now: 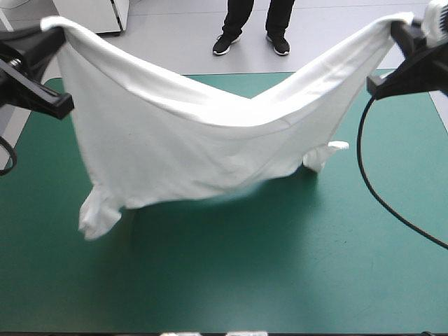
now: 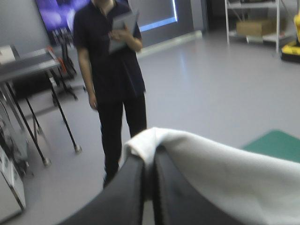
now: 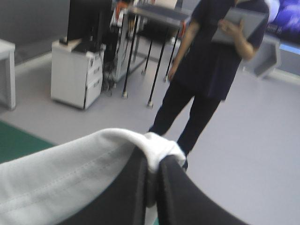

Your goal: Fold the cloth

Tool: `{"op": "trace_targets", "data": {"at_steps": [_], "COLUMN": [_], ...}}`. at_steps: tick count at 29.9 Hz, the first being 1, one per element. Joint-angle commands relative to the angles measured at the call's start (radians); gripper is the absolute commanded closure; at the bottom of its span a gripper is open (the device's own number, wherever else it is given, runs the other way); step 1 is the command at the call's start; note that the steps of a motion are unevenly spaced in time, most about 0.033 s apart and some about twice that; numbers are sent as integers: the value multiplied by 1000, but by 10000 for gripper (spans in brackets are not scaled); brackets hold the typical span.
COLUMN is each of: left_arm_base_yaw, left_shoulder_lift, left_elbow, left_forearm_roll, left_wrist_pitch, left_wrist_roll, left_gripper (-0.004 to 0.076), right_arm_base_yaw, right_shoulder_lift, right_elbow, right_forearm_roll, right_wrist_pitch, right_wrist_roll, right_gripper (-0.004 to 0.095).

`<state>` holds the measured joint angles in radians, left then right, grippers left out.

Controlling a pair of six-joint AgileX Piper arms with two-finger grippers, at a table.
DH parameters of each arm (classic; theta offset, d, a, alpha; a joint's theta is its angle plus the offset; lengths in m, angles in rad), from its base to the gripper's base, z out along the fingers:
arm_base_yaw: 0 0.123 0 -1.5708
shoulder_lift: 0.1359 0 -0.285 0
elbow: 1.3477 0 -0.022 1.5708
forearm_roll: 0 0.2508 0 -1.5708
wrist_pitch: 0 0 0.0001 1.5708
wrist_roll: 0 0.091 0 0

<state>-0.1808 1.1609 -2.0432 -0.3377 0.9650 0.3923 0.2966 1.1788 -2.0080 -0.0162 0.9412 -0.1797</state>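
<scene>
The white T-shirt (image 1: 189, 140) hangs stretched between both raised arms above the teal-green table (image 1: 280, 266), sagging in the middle. Its two sleeves droop at the lower corners, one low on the left, one low on the right. My left gripper (image 1: 52, 28) is shut on the T-shirt's upper left corner; in the left wrist view the white cloth (image 2: 215, 168) drapes over the black fingers (image 2: 129, 187), gripper (image 2: 149, 157). My right gripper (image 1: 399, 28) is shut on the upper right corner; the cloth (image 3: 70, 178) folds over its fingers (image 3: 178, 192), gripper (image 3: 153, 164).
The table's far edge (image 1: 231, 74) runs behind the sagging cloth. A black cable hangs from the right wrist down over the table's right side.
</scene>
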Motion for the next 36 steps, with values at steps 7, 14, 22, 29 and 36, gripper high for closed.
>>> {"op": "trace_targets", "data": {"at_steps": [7, 14, 22, 29, 36], "left_arm_base_yaw": [-4, -4, -4, 6, 56], "left_shoulder_lift": [90, 215, 494, 845, 925], "left_elbow": [-130, -130, -316, -881, -891], "left_forearm_roll": [18, 128, 128, 110, 23], "left_wrist_pitch": [-365, -552, -994, -985, -814], "left_wrist_roll": [22, 22, 22, 5, -7], "left_gripper": [733, 733, 732, 732, 732], "right_arm_base_yaw": [-1, -3, -122, -271, -291], "right_shoulder_lift": [86, 302, 600, 763, 841], "right_elbow": [-161, -354, -682, -829, -825], "right_forearm_roll": [-43, -241, -268, -90, -88], "right_wrist_pitch": [-465, -517, -654, -809, -731], "right_wrist_roll": [3, 133, 210, 258, 251], "right_gripper": [925, 925, 925, 925, 925]}}
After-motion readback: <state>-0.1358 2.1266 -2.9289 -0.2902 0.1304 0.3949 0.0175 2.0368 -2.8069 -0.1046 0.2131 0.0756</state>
